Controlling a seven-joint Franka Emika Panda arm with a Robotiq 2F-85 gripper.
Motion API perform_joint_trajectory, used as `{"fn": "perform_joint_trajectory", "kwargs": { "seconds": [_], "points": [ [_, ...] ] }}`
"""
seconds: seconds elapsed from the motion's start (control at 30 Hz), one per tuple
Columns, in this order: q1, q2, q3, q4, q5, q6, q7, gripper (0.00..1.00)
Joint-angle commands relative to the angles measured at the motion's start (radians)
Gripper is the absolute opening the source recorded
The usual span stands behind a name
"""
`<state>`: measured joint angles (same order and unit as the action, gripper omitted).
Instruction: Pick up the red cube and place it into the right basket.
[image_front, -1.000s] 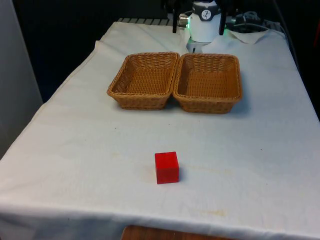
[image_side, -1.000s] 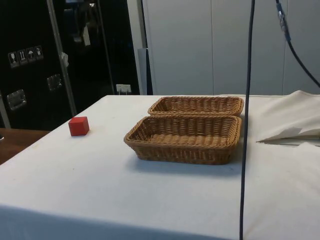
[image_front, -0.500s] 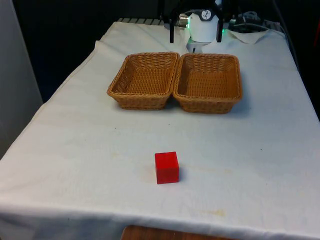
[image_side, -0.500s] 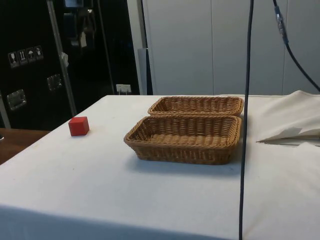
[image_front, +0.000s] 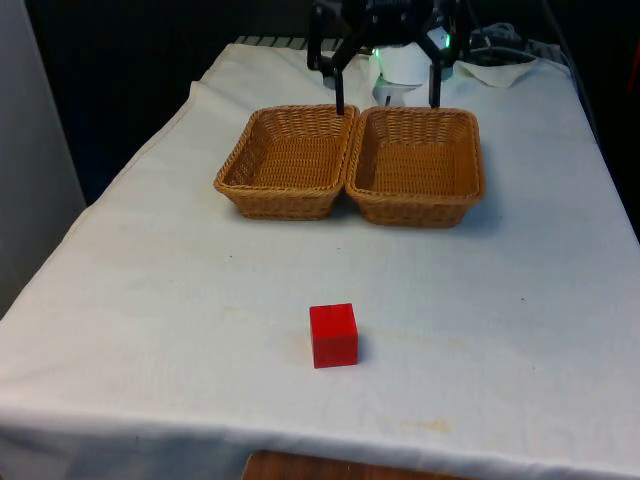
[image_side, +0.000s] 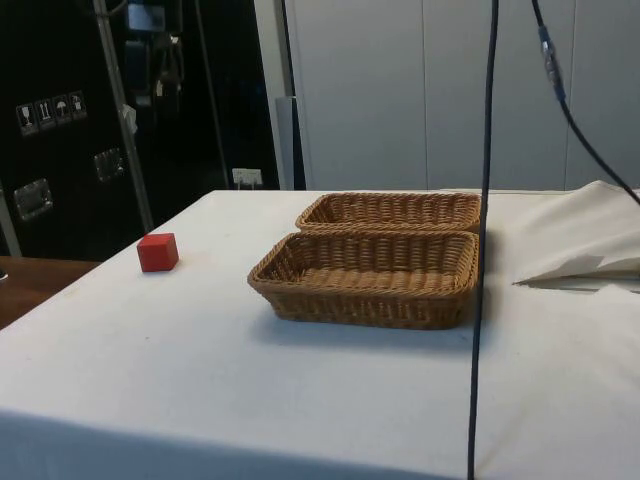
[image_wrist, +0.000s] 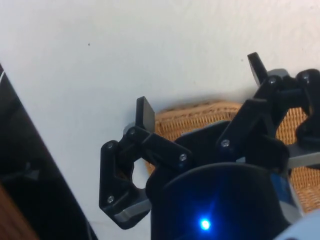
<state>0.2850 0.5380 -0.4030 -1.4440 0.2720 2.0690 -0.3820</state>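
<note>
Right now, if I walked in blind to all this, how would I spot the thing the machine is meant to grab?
Start at the white-clothed table and find the two wicker baskets side by side near its far end. Come toward the near edge: the red cube sits alone on the cloth, apart from both baskets. It is small, solid and bright red, while the baskets are tan and woven.

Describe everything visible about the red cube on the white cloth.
The red cube is a small solid block, evenly bright red with flat plain faces and crisp edges; its material cannot be told. It rests flat on one face, upright, turned slightly askew in the front view. It sits alone on the white cloth-covered table, on the near side of the two wicker baskets and well apart from them. Only the cloth touches it, and it throws a faint shadow. In the side view it stands near the table's edge.
</note>
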Motion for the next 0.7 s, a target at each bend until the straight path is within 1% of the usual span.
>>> {"fn": "perform_joint_trajectory", "kwargs": {
  "seconds": [0.0, 0.03, 0.07, 0.13, 0.27, 0.3, 0.33, 0.37, 0.4, 0.43, 0.47, 0.6, 0.63, 0.67],
  "points": [
    [-0.003, 0.018, 0.004, 0.011, 0.003, 0.008, -0.007, 1.00],
    [-0.002, 0.026, 0.004, 0.015, 0.002, 0.012, -0.010, 1.00],
    [0.000, 0.018, 0.001, 0.007, 0.000, 0.013, -0.008, 1.00],
    [-0.003, 0.048, 0.004, 0.027, 0.001, 0.021, -0.016, 1.00],
    [-0.006, 0.108, 0.000, 0.073, 0.001, 0.037, -0.028, 1.00],
    [0.000, 0.090, -0.002, 0.057, 0.000, 0.037, -0.022, 1.00],
    [-0.006, 0.119, -0.001, 0.084, 0.001, 0.038, -0.030, 1.00],
    [-0.009, 0.147, -0.002, 0.107, 0.003, 0.042, -0.034, 1.00],
    [-0.009, 0.147, -0.002, 0.107, 0.003, 0.042, -0.034, 1.00],
    [-0.010, 0.160, -0.003, 0.117, 0.004, 0.044, -0.037, 1.00],
    [-0.015, 0.186, -0.004, 0.138, 0.007, 0.049, -0.042, 1.00],
    [-0.026, 0.234, -0.010, 0.179, 0.018, 0.054, -0.057, 1.00],
    [-0.014, 0.219, -0.018, 0.161, 0.013, 0.057, -0.049, 1.00],
    [-0.027, 0.246, -0.013, 0.189, 0.022, 0.055, -0.061, 1.00]
  ]
}}
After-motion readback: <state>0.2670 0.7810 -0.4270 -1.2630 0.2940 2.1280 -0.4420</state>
